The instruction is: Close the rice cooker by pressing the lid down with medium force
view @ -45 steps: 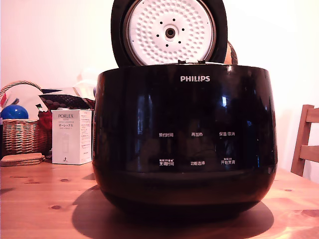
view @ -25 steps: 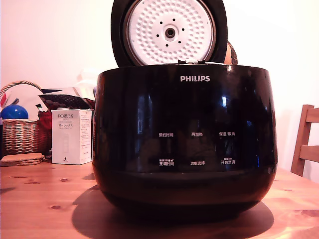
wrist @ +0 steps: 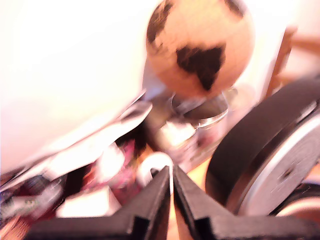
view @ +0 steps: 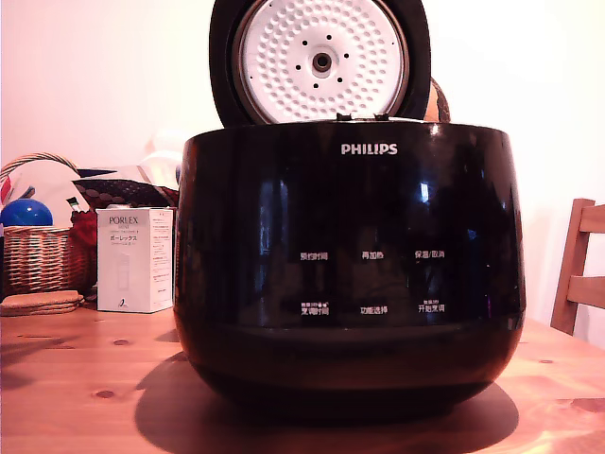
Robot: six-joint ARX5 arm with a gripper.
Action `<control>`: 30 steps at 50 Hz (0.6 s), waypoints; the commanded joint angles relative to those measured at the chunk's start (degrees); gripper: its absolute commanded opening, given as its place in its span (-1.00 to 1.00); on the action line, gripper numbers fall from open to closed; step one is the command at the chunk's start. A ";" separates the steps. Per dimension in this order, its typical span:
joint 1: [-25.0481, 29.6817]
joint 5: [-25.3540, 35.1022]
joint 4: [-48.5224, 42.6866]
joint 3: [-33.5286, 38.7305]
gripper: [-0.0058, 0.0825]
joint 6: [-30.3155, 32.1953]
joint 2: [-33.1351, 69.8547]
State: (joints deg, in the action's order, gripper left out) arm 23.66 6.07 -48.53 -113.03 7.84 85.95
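The rice cooker (view: 350,274), a big glossy black pot with a white PHILIPS logo, fills the middle of the exterior view. Its lid (view: 321,61) stands open and upright behind the rim, its white dimpled underside facing the camera. The gripper does not show in the exterior view. In the blurred wrist view my gripper (wrist: 171,172) is shut, its two black fingers meeting at the tips with nothing between them. The lid's black edge and silver ring (wrist: 250,150) lie close beside the fingers, apart from them.
On the wooden table (view: 76,388), at the exterior view's left, stand a white PORLEX box (view: 135,260), a wicker basket (view: 38,255) with a blue ball (view: 25,213) and cork coasters (view: 40,303). A wooden chair (view: 579,270) is at the right. An orange globe (wrist: 200,45) sits behind the cooker amid clutter.
The cooker and its open lid stand as before. A shadow on the table at the exterior view's far left has grown darker.
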 commanded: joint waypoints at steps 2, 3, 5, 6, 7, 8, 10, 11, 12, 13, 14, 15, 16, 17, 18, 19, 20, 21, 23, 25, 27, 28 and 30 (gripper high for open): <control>-0.66 2.91 1.66 0.04 -0.92 0.07 3.69; -0.68 3.15 1.95 0.04 -0.92 0.07 4.17; -0.68 5.16 2.62 0.04 -0.92 -0.09 5.22; -0.68 5.53 2.95 0.04 -0.92 -0.17 5.77; -0.68 5.53 3.13 0.04 -0.92 -0.17 6.34; -0.68 7.02 3.63 0.04 -0.92 -0.50 6.86; -0.68 7.54 4.04 0.04 -0.92 -0.57 7.85; -0.68 8.52 4.20 0.04 -0.92 -0.57 8.33; -0.68 9.07 4.48 0.04 -0.92 -1.03 8.85; -0.68 9.40 4.66 0.04 -0.92 -1.03 9.42; -0.68 10.19 5.03 0.04 -0.92 -1.03 9.88; -0.68 10.80 5.38 0.04 -0.92 -1.95 10.43; -0.68 11.56 5.57 0.04 -0.92 -1.95 10.86; -0.68 12.13 5.79 0.04 -0.92 -1.95 11.26; -0.68 12.55 5.97 0.04 -0.92 -1.95 11.63; -0.68 13.40 6.16 0.04 -0.92 -1.95 12.07; -0.68 14.16 6.29 0.04 -0.92 -3.37 12.37; -0.68 14.62 6.34 0.04 -0.92 -3.37 12.70; -0.66 16.02 6.38 0.04 -0.92 -3.61 13.20; -0.66 16.41 6.36 0.04 -0.92 -3.65 13.55; -0.66 17.90 6.32 0.04 -0.92 -4.70 13.79; -0.63 24.02 3.45 0.02 -0.92 -6.01 13.79; -0.61 26.80 2.08 0.02 -0.92 -6.36 13.79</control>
State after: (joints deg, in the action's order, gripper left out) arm 22.61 26.22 -43.48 -113.12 2.57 99.26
